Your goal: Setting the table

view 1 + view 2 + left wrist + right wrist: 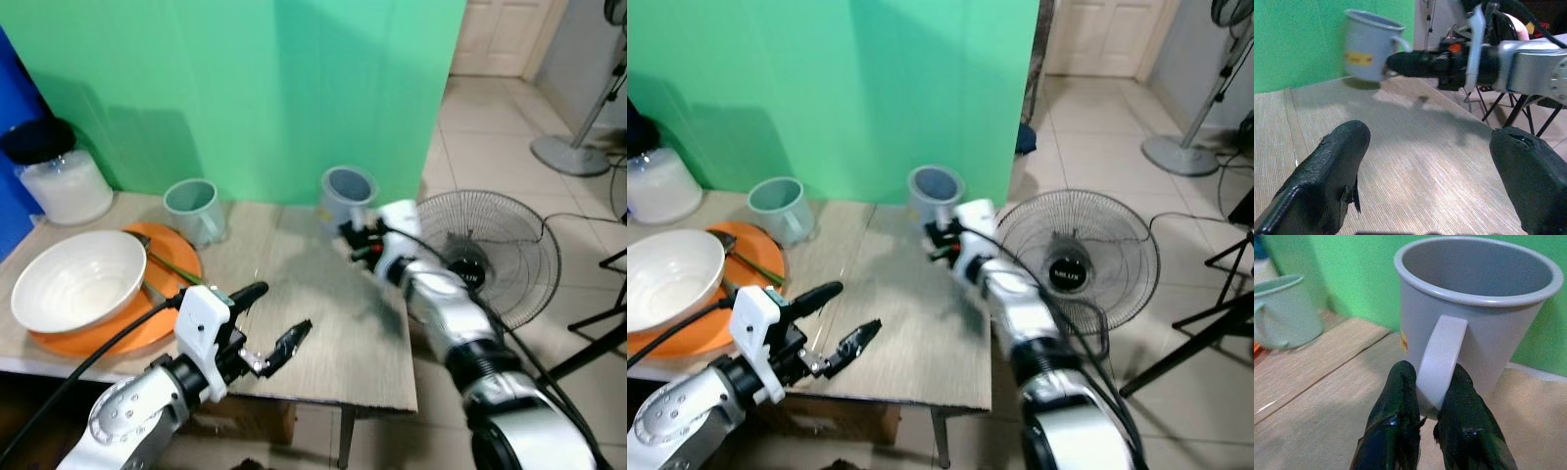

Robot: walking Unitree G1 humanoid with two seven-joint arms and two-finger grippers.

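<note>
Green backdrop rises behind a wooden table (323,323). Left of the left gripper (277,320), whose fingers are spread wide and empty, a white bowl (76,279) sits on an orange plate (118,333), a green mug (194,209) beyond. Further right, the right gripper (1430,396) is clenched on the grey mug's (1474,308) handle.
</note>
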